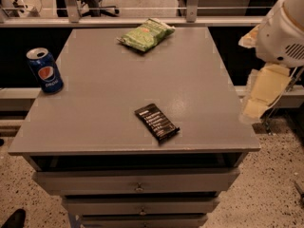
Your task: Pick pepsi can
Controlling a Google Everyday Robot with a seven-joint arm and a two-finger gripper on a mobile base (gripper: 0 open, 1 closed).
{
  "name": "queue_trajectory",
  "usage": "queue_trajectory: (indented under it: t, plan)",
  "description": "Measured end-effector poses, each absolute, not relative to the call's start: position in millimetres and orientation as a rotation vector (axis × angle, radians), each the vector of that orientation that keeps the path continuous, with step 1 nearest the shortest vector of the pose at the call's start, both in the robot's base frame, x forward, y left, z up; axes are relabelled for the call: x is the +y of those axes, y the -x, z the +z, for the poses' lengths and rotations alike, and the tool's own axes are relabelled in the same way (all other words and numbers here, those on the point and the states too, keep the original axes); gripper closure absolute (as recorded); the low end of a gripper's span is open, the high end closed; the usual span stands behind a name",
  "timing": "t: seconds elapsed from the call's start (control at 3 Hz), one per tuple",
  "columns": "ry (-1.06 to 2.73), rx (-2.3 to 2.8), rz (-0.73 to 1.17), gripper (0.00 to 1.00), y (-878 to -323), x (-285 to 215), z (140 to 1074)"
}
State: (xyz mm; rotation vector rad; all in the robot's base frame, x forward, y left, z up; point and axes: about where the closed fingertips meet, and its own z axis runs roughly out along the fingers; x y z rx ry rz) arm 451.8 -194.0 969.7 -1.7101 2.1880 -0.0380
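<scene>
Pepsi can (44, 71) far left, gripper (261, 97) far right

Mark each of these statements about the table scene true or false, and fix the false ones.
1. The pepsi can stands upright near the left edge of the table. True.
2. The gripper is closed around the pepsi can. False: it hangs beyond the table's right edge, on the opposite side from the can.
3. The green snack bag lies near the table's back edge. True.
4. The black packet rests on top of the green snack bag. False: it lies flat on the bare tabletop near the front edge, well apart from the bag.
</scene>
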Motion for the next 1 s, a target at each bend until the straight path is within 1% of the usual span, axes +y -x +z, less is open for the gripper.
queue_trajectory:
  t: [0.33,0.67,1.0]
  plan:
    - [1.648,2.086,0.163,0.0,-493.3,-122.6,942.4]
    - [1.586,1.979,0.284,0.0,-527.4,-62.7,934.1]
    - [1.499,1.872,0.353,0.0,-552.2,-7.1,944.2]
